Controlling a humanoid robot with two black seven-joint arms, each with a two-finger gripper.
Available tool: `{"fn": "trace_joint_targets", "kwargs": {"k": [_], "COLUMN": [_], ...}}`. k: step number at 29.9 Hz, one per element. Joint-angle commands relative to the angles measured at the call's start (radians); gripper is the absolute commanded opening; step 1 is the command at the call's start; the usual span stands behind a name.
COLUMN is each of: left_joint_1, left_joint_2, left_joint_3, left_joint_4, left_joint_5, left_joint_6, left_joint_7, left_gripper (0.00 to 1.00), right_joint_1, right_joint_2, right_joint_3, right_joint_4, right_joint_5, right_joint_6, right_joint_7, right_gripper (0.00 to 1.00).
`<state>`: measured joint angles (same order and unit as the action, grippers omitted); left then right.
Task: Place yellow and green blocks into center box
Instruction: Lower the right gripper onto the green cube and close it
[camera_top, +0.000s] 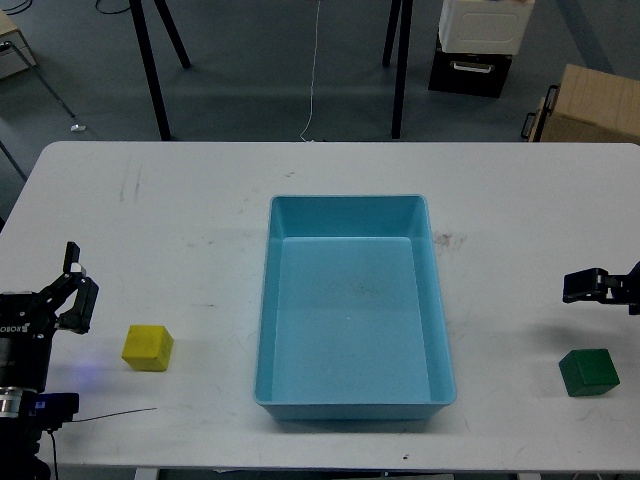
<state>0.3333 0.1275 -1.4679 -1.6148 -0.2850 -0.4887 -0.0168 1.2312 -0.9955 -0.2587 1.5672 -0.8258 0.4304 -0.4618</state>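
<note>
**Grippers at opposite sides of table**

Left gripper (77, 285), fingers spread, is hovering beside the yellow block (148, 348). Right gripper (590, 285), its state unclear, is moving above the green block (589, 372). Between them the blue tray (352, 205) is sitting on the scuffed white table (180, 200); grey floor (260, 70) is showing beyond.

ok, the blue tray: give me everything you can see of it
The blue tray is a light blue rectangular bin, plastic by its look, with low walls sloping inward to a flat bottom and a rounded rim. It sits upright and flat at the middle of the white table, long side running away from the camera. It is empty apart from faint scuffs on the floor. Nothing touches it: the yellow block lies to its left, the green block to its right, both on the table.
</note>
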Motion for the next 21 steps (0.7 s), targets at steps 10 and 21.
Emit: {"fn": "trace_joint_targets", "kwargs": {"k": [10, 21], "left_joint_1": [0.012, 0.026], "left_joint_2": [-0.025, -0.046], "left_joint_3": [-0.002, -0.002], "left_joint_4": [-0.001, -0.001], "left_joint_5": [0.0, 0.0], "left_joint_6": [0.0, 0.0], "left_joint_7": [-0.005, -0.005], "left_gripper": [1.0, 1.0], "right_joint_1": [0.059, 0.053], "right_joint_2": [0.115, 0.097], "right_joint_3": [-0.185, -0.225], "right_joint_4": [0.019, 0.089], "right_joint_5": [-0.099, -0.104], "right_joint_6": [0.007, 0.005], "right_joint_7": [-0.003, -0.003], "right_gripper": [1.0, 0.98]}}
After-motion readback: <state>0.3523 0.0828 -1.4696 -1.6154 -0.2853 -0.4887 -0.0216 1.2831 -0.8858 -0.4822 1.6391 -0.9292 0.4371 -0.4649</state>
